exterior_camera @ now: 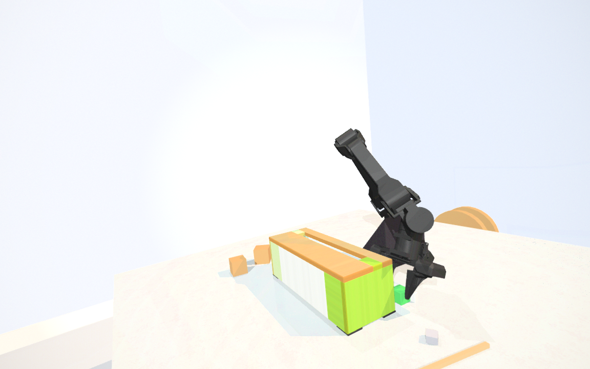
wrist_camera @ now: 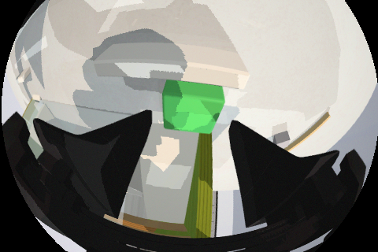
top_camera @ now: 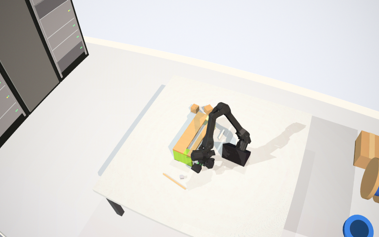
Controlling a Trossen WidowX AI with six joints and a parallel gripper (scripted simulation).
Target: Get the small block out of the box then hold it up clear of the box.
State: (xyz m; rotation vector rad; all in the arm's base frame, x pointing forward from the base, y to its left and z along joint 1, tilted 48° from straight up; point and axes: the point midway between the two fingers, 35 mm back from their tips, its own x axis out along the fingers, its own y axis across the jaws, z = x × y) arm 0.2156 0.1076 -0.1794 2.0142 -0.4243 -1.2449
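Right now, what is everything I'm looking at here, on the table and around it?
Box: one, orange top, lime-green ends, pale clear front, middle of the white table.
Small block: one, bright green, on the table beside the box's lime end, below the tool.
Cubes: two, orange, on the table past the box's far end.
Small cube: one, pale grey, near the table's front edge.
Stick: one, thin, tan, next to the grey cube.
Server cabinets: grey, on the floor.
Cardboard carton: one, brown, on the floor.
Cable spool: one, tan with a blue core, by the carton.
Round blue object: one, on the floor.
Arm: one, black.
Tool: one, black, open, over the green block.
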